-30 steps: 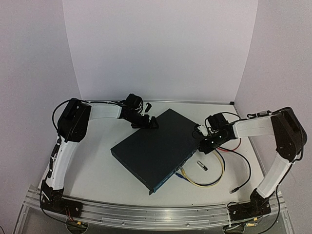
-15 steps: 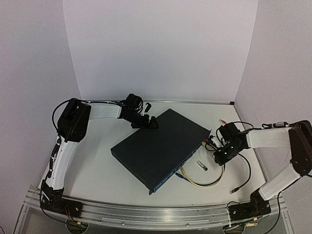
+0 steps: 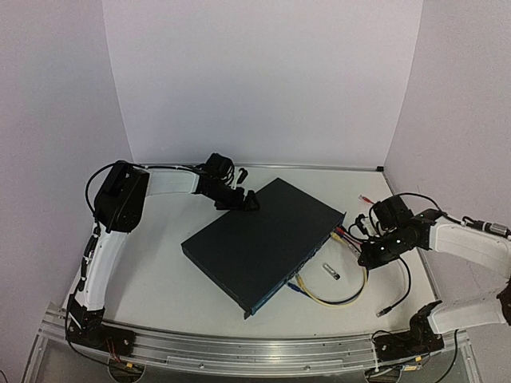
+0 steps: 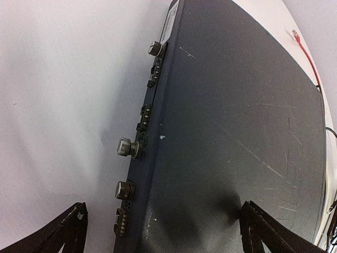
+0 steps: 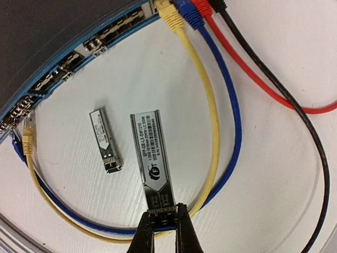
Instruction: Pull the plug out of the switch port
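Observation:
The switch [image 3: 255,238] is a flat dark box lying diagonally mid-table, its socket face toward the right front. My right gripper [image 5: 164,213] is shut on the end of a silver plug-in module [image 5: 151,153], held clear of the switch's socket face [image 5: 79,47] and above the table. In the top view the right gripper [image 3: 362,256] is right of the socket face. My left gripper [image 3: 246,199] is open at the switch's back-left side; its fingers [image 4: 71,224] spread wide across the switch's edge [image 4: 231,132].
A second silver module [image 5: 105,139] lies loose on the table [image 3: 330,271]. Yellow [image 5: 208,105], blue [image 5: 231,116], red [image 5: 253,74] and black [image 5: 310,137] cables run from the socket face and loop over the table under my right gripper.
My right gripper has moved from against the switch's socket face out to the right and toward the near side, carrying the silver module away from the switch. The left arm has not moved.

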Motion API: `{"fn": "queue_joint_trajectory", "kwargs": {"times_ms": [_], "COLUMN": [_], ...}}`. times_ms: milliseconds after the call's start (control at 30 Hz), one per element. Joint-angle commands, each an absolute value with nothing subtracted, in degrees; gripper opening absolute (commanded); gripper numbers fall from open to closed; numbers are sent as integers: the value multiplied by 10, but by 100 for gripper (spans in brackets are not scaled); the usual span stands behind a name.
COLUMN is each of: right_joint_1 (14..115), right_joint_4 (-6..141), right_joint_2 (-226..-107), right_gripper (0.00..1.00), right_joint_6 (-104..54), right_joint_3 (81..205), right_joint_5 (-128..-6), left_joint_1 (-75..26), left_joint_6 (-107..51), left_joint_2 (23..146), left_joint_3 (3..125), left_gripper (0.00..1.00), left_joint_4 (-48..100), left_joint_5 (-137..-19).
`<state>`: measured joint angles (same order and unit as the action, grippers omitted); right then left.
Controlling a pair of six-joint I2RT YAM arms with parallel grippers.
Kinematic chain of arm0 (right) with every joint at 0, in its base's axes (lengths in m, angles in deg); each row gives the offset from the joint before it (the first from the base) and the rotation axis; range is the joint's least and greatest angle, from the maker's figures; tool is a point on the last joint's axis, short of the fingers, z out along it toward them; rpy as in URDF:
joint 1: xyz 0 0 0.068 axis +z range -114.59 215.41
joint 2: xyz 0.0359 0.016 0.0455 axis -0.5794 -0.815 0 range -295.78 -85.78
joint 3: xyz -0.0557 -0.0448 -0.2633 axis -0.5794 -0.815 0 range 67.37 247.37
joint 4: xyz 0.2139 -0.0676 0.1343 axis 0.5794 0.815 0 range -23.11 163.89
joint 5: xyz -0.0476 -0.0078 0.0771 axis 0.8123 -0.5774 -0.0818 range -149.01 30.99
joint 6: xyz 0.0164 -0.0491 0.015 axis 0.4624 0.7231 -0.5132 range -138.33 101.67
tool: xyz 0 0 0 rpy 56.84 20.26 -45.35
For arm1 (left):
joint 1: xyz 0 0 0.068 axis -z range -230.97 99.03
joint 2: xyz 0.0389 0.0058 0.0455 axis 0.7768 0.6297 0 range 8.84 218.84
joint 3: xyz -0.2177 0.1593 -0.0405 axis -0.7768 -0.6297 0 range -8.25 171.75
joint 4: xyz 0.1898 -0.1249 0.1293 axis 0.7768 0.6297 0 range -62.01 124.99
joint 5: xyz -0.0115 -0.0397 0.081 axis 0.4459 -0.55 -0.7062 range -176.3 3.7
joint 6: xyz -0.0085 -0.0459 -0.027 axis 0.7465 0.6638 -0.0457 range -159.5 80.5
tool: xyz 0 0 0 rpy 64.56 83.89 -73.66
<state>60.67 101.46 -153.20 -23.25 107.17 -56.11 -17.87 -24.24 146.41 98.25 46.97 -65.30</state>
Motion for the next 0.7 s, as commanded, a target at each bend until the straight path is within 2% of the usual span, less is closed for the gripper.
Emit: {"fn": "queue_joint_trajectory", "kwargs": {"times_ms": [0,300,467,533,633,667], "right_joint_1": [692,768,785,786,786,786], "right_joint_4": [1046,999,955,953,953,953], "right_joint_2": [-1535,-1669,-1710,-1705,-1673,-1656], "right_gripper": [0,1,12,26,72,80], "right_joint_6": [-292,-331,-325,-316,-310,-312], "right_joint_3": [1091,1116,1124,1125,1121,1120], "right_joint_5": [-566,-560,-584,-586,-581,-570], "left_joint_1": [-198,-197,-197,-197,-197,-197], "left_joint_6": [-258,-255,-254,-254,-254,-253], "left_joint_2": [1519,1510,1508,1507,1505,1504], "left_joint_3": [949,936,934,932,929,928], "left_gripper": [99,99,99,99,99,100], "left_joint_4": [590,579,576,574,574,575], "left_joint_5": [-761,-762,-762,-763,-765,-766]}}
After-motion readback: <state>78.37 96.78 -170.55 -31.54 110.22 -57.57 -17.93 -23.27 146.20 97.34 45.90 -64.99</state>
